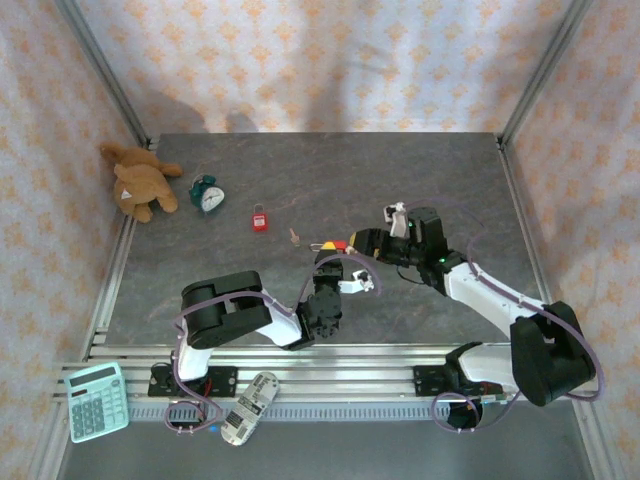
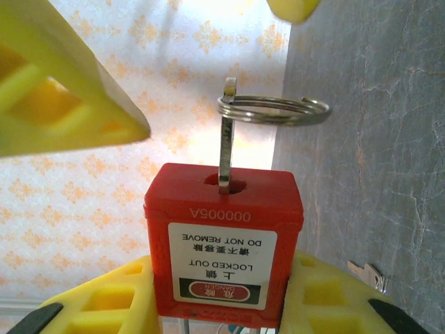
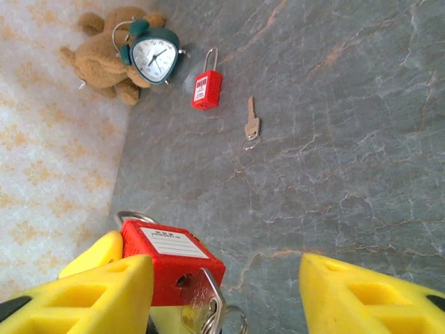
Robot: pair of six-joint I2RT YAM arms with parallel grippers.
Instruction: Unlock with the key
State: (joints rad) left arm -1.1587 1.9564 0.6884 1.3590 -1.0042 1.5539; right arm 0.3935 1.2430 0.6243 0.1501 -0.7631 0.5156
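Key (image 2: 227, 139) in red padlock (image 2: 222, 229)

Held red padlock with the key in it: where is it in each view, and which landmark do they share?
Top external: held padlock just right of centre.
Left wrist: held padlock bottom centre, keyhole end up.
Right wrist: held padlock bottom left, label facing up.
Shared landmark: loose key, lower right in left wrist, upper centre in right wrist.
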